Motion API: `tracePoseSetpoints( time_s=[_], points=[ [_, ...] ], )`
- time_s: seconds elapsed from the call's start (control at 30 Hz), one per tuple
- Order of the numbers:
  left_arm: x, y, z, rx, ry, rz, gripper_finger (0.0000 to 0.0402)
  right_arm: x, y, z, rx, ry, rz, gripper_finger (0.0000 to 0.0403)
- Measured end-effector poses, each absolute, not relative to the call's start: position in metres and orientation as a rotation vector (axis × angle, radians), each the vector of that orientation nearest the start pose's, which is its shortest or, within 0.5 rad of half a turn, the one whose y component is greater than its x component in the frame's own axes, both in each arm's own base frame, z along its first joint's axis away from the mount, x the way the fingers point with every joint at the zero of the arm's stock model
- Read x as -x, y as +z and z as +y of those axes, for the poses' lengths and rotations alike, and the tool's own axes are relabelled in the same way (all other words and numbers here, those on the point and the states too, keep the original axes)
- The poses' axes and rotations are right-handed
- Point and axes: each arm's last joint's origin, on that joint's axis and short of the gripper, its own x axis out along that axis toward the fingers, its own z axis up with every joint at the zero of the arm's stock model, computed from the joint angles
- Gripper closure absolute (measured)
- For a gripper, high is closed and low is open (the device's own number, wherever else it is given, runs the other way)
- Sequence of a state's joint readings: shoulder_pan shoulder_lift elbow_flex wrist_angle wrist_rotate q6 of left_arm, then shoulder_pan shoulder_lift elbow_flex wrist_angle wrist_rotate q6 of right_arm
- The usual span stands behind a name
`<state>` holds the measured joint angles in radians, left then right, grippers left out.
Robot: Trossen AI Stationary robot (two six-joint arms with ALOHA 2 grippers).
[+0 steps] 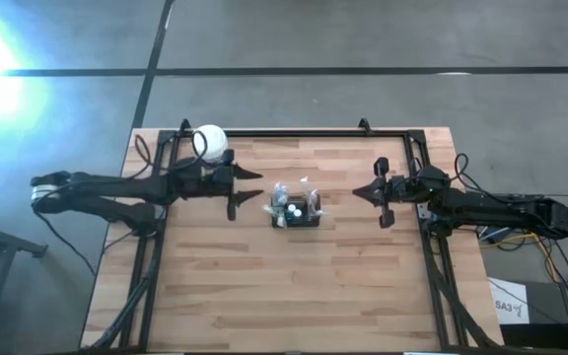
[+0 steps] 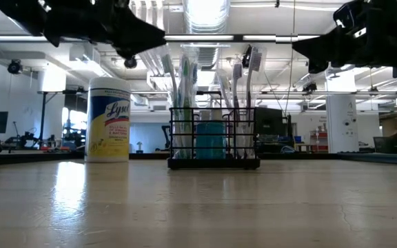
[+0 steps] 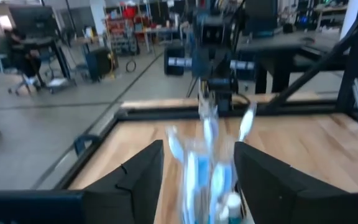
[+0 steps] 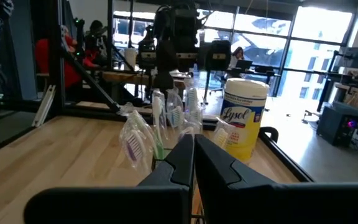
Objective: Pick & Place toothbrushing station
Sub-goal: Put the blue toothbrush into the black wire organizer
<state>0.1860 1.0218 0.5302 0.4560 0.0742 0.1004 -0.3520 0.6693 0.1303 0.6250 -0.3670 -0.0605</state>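
The toothbrushing station (image 1: 296, 211), a small black wire-mesh caddy holding several toothbrushes and small white-capped teal bottles, stands on its base at the middle of the wooden table (image 1: 294, 296); it also shows in the low view (image 2: 214, 141). My left gripper (image 1: 256, 187) hovers open just left of it, raised off the table. In the left wrist view its fingers (image 3: 138, 180) frame the blurred caddy (image 3: 210, 180) without touching it. My right gripper (image 1: 356, 192) waits shut to the caddy's right, also raised (image 4: 194, 155).
A round jar with a white lid and a yellow label (image 1: 210, 141) stands at the far left, behind my left arm (image 2: 108, 120). A black metal frame (image 1: 294, 131) runs along the table's far and side edges. The near half of the tabletop is bare wood.
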Motion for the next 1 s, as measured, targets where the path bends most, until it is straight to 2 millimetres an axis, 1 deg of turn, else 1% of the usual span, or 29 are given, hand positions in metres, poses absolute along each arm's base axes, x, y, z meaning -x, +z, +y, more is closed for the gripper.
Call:
tracePoseSetpoints(
  time_s=[0.07, 0.13, 0.23, 0.3, 0.43, 0.6, 0.7, 0.83, 1.0],
  points=[
    [-0.222, 0.270, 0.039, -0.102, 0.103, 0.018, 0.0213, -0.143, 0.202, -0.042, 0.095, 0.009, -0.086, 0.0394],
    [-0.227, 0.274, 0.040, -0.104, 0.097, 0.013, 0.0235, -0.143, 0.203, -0.041, 0.098, 0.009, -0.094, 0.0394],
    [-0.237, 0.274, 0.042, -0.095, 0.096, 0.039, 0.0267, -0.143, 0.203, -0.042, 0.098, 0.008, -0.096, 0.0394],
    [-0.243, 0.274, 0.043, -0.077, 0.096, 0.046, 0.0281, -0.143, 0.203, -0.042, 0.093, 0.009, -0.096, 0.0394],
    [-0.254, 0.272, 0.045, -0.026, 0.097, 0.065, 0.0293, -0.143, 0.201, -0.042, 0.088, 0.010, -0.086, 0.0394],
    [-0.265, 0.273, 0.047, -0.051, 0.088, 0.077, 0.0292, -0.143, 0.201, -0.042, 0.091, 0.010, -0.084, 0.0394],
    [-0.269, 0.267, 0.048, -0.065, 0.086, 0.112, 0.0298, -0.143, 0.200, -0.042, 0.091, 0.010, -0.083, 0.0394],
    [-0.272, 0.258, 0.049, -0.058, 0.084, 0.167, 0.0317, -0.143, 0.200, -0.042, 0.091, 0.010, -0.083, 0.0394],
    [-0.272, 0.257, 0.049, -0.060, 0.084, 0.170, 0.0347, -0.143, 0.200, -0.041, 0.093, 0.010, -0.083, 0.0394]
  ],
)
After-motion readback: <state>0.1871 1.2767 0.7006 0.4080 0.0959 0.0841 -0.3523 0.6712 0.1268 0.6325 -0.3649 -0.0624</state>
